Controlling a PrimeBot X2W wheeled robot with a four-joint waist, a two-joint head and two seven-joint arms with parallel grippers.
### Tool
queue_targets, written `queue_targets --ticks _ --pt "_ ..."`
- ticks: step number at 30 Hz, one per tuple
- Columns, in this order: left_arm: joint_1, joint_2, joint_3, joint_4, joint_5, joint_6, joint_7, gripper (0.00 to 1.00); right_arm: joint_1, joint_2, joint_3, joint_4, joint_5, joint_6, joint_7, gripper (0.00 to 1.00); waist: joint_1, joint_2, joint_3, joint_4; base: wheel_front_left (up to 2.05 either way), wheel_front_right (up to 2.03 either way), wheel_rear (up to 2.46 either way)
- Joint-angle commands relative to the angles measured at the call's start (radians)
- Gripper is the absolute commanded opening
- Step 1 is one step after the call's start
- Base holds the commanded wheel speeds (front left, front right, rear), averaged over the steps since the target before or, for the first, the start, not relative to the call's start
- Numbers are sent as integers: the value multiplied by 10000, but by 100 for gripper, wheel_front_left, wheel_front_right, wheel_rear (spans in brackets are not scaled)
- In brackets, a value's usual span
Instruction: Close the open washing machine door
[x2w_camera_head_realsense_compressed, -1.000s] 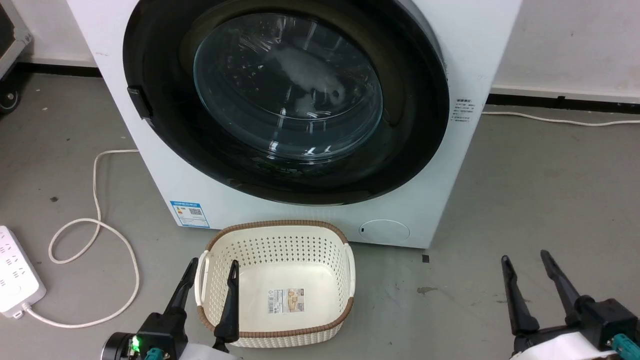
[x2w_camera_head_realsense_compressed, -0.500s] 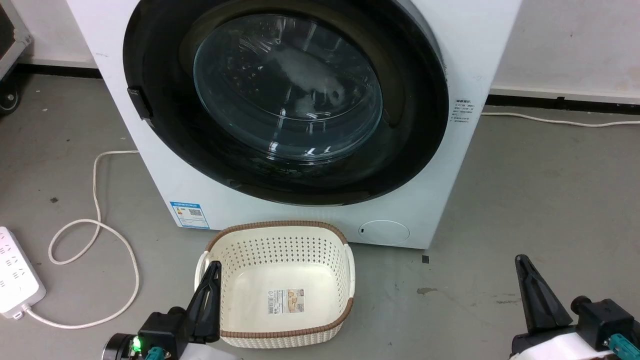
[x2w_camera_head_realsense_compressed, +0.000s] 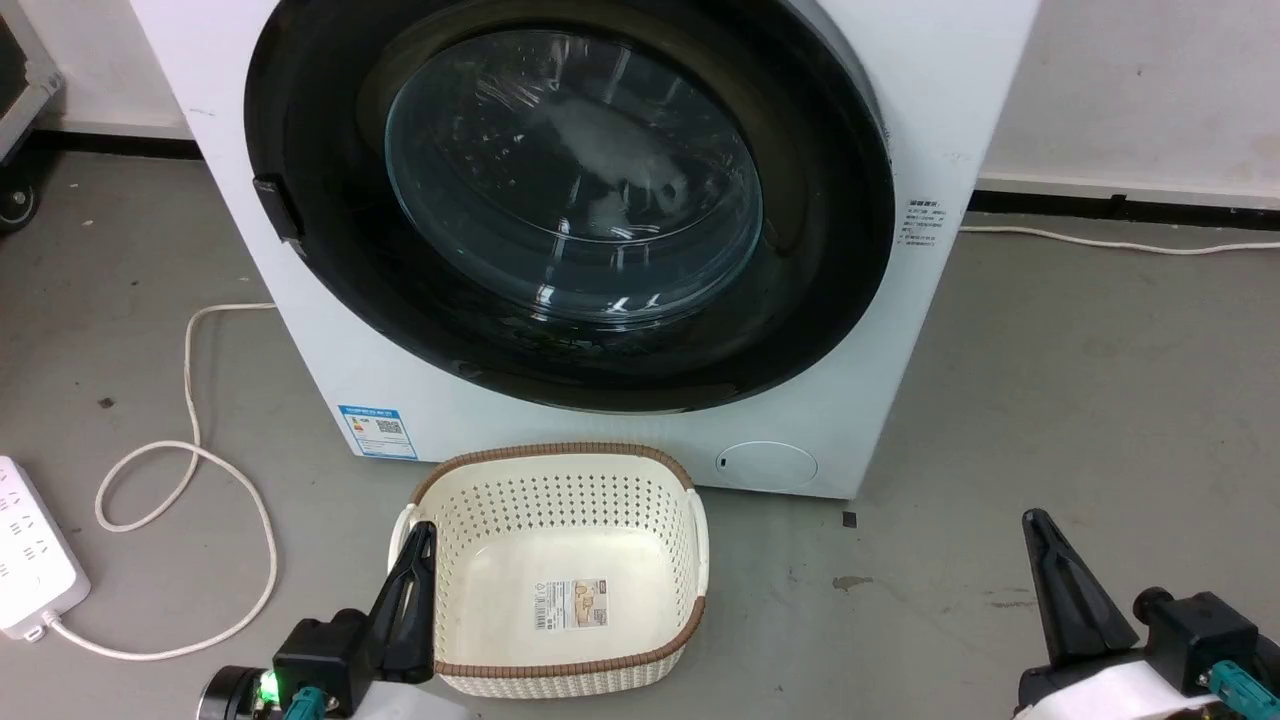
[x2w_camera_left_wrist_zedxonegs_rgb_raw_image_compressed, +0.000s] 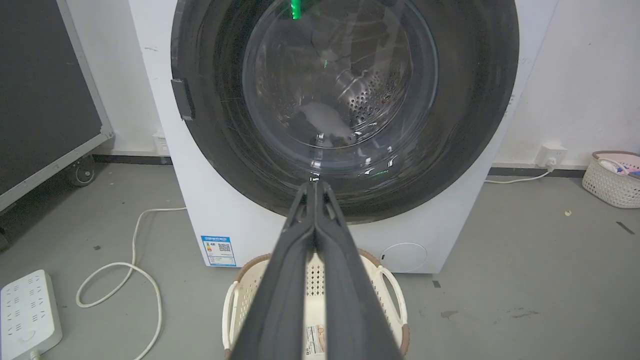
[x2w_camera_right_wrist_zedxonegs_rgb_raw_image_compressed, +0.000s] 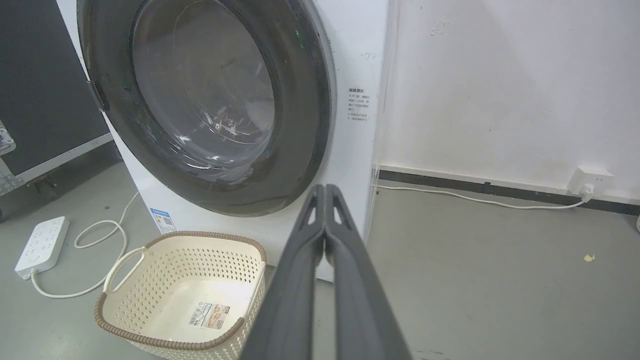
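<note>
Door (x2w_camera_head_realsense_compressed: 570, 190): upper centre of the head view. Black ring and glass bowl stand out from the front of the washer (x2w_camera_head_realsense_compressed: 900, 330) at the left side, the door ajar.

Washer: white, blue sticker (x2w_camera_head_realsense_compressed: 377, 430) at lower left of its front, round flap (x2w_camera_head_realsense_compressed: 768, 465) at lower right.

Left gripper (x2w_camera_head_realsense_compressed: 424, 535): lower left, fingers pressed together, empty, tip over the left rim of the basket (x2w_camera_head_realsense_compressed: 560, 452).

Right gripper (x2w_camera_head_realsense_compressed: 1036, 522): lower right, fingers pressed together, empty, over bare floor, well apart from the washer.

Basket: cream, perforated, bottom centre, just in front of the washer.

Power strip (x2w_camera_head_realsense_compressed: 30, 560) and looped cord (x2w_camera_head_realsense_compressed: 190, 450): left edge.
</note>
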Motion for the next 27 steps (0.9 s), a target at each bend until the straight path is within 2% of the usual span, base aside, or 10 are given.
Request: queue_targets --ticks 1,27 --pt "-68 -36 34 -73 102 49 96 0 -52 19 21 -80 -87 -1 80 0 0 0 -3 -3 0 0 0" --pt "-160 -90 251 -232 352 126 647 0 -119 41 180 -299 -224 -3 614 0 0 0 -47 -55 0 0 0"
